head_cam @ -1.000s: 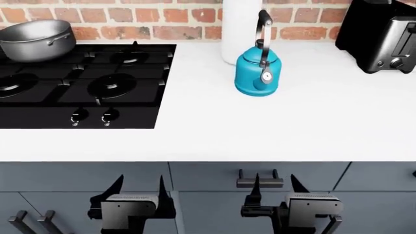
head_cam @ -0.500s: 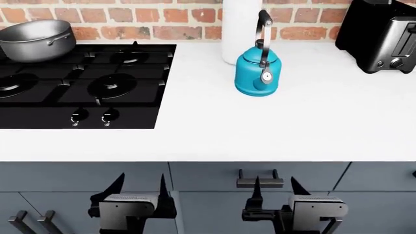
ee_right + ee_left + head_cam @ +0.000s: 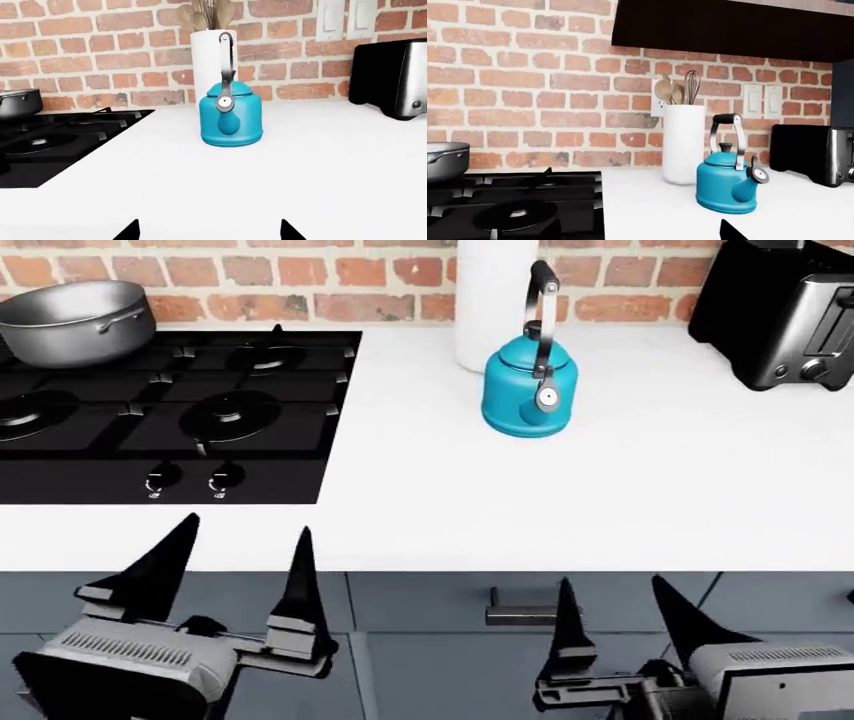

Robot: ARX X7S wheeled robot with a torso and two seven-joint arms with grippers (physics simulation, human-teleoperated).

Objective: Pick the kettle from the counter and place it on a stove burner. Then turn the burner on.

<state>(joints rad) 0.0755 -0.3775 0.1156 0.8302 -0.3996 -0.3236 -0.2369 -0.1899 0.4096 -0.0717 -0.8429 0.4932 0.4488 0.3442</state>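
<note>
The kettle (image 3: 530,390) stood near the counter's (image 3: 641,500) back edge, well beyond my left gripper (image 3: 234,565) and right gripper (image 3: 621,615), both spread and empty.

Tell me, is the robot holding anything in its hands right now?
No, nothing is held. The left hand and right hand are both open, low by the cabinet fronts. The kettle stands alone on the counter, far from both.
</note>
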